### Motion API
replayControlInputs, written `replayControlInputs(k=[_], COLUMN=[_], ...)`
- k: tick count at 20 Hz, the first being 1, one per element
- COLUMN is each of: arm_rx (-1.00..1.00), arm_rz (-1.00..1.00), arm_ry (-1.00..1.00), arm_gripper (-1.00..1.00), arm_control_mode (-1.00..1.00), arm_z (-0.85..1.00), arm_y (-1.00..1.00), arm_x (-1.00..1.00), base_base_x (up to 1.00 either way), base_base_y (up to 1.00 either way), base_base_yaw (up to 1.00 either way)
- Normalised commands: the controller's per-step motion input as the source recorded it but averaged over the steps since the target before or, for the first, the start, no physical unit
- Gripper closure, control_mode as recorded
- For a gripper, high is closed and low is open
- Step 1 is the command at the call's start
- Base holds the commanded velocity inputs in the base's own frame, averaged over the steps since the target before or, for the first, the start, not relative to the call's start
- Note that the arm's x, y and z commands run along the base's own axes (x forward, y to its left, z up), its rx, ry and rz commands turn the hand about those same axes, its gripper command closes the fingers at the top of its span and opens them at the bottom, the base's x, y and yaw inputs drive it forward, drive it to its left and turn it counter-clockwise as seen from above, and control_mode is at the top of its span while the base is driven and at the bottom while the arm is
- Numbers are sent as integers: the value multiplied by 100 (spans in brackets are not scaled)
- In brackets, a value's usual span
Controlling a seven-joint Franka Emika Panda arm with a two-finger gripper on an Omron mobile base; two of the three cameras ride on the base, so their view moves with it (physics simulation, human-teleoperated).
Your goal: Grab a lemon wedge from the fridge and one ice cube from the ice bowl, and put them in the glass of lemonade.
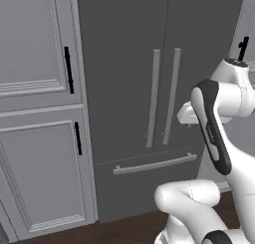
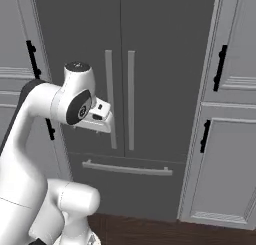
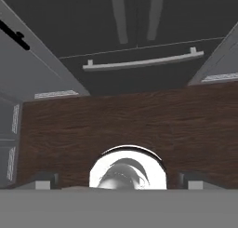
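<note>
The fridge stands straight ahead, tall and dark grey, with both doors shut and two long grey bar handles side by side. My gripper hangs in front of the left door at mid height, pointing down, apart from the handles. In the hand view its fingertips sit far apart at the bottom corners, open, with nothing between them. That view looks down at the fridge's lower drawer and the floor. The lemon wedge is hidden behind the shut doors. The ice cube, ice bowl and glass of lemonade are out of view.
Light grey panelled cabinets with black handles flank the fridge on the left and right. A long bar handle runs across the fridge's bottom drawer. Dark wood floor lies below the gripper.
</note>
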Motion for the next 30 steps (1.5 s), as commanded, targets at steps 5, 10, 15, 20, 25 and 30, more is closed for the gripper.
replayControlInputs(k=[5,10,15,20,25,30], arm_rx=[0,0,0,0,0,0], arm_rz=[0,0,0,0,0,0], arm_ry=[0,0,0,0,0,0], arm_gripper=[-100,-100,-100,-100,-100,-100], arm_control_mode=[100,100,100,100,100,100], arm_z=[0,0,0,0,0,0], arm_y=[0,0,0,0,0,0], arm_x=[0,0,0,0,0,0], base_base_x=[-56,-37,-39,7,40,96], base_base_y=[-58,-37,28,44,28,24], base_base_yaw=[-45,-45,-3,65,79,66])
